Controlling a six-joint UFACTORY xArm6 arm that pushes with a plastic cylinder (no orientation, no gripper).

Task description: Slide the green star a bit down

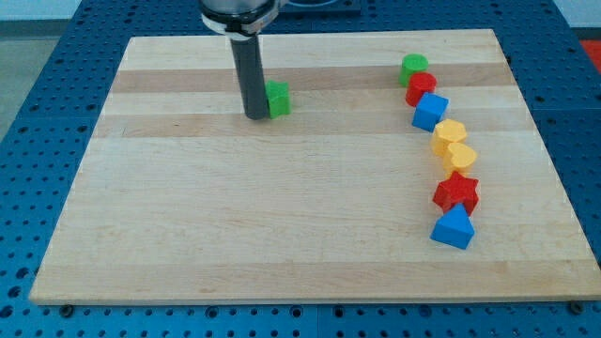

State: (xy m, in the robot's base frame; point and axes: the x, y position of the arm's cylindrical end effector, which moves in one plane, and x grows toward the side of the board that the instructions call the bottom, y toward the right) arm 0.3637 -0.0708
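The green star [278, 99] lies on the wooden board [282, 207] near the view's top, left of centre; its left part is hidden behind the rod. My tip [255, 115] rests on the board right against the star's left side, slightly below it. The dark rod rises straight up from there to the arm at the view's top edge.
A curved row of blocks runs down the view's right side: a green cylinder [412, 67], a red block [420, 88], a blue block [430, 112], two yellow blocks [450, 133] [460, 156], a red star [456, 193] and a blue triangle [454, 228].
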